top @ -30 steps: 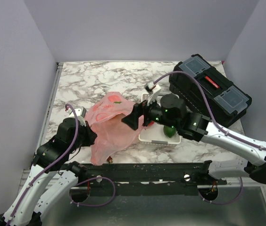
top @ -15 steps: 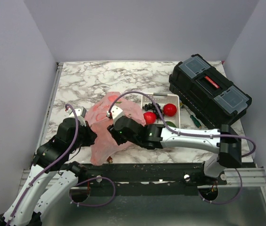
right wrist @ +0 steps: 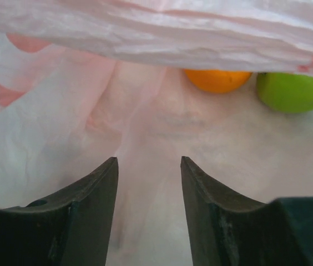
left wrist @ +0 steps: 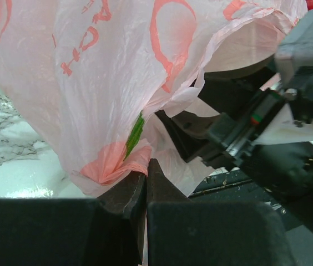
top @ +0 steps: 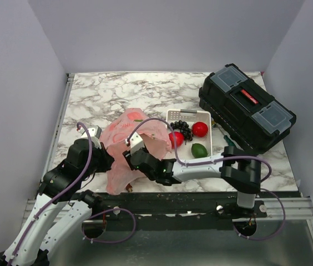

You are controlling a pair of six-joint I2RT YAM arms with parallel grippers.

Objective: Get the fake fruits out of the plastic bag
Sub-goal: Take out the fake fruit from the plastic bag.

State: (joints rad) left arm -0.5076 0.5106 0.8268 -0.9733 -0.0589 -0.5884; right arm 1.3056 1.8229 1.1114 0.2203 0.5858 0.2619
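Reach-in step — left gripper (left wrist: pixel 146 169) pinches the plastic bag (left wrist: pixel 106 83) edge, right gripper (right wrist: pixel 148 162) sits inside it, jaws spread and empty, orange (right wrist: pixel 217 80) and light green fruit (right wrist: pixel 292 93) just ahead-right — next, probably: advance rightward, close on the orange.

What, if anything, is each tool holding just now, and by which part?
The left tool pinches the plastic bag by a bunched fold of its film. The right tool, jaws apart inside the bag, holds nothing.
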